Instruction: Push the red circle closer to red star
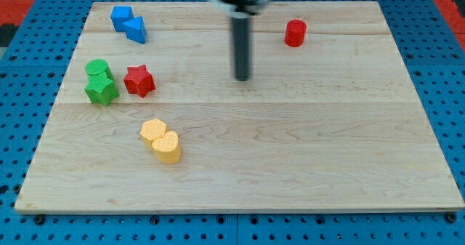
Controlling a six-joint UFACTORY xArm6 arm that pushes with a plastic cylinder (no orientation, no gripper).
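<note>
Camera view: wooden worktop [290,165] seen from above and in front, w/ a dark rod hanging down from the view's top. No claw on this arm, so open/closed doesn't apply; the rod ends in my tip [241,78], resting on bare wood.

Landmark = red star [139,81], toward the view's left. Red circle [295,33] sits well apart from it, far to the view's right and nearer the view's top. My tip lies between the two, roughly midway, a bit closer to the circle, touching neither.

Other blocks, relative to the star: green circle [97,69] and green star [101,91] just beside it on the view's left; two blue blocks [128,23] above it, shapes unclear; two yellow blocks [161,140] below it and slightly right, touching each other, the lower one approx. heart-shaped.

Judgement on doing the step well: the tip is on the wrong side of the circle. It likely needs to go round to the circle's far side, i.e. the view's upper right, w/o clipping it, then push along the line toward the star. Keep contact centred, since a round block tends to slip off sideways. Stop short of the star so it isn't knocked into the green pair.
</note>
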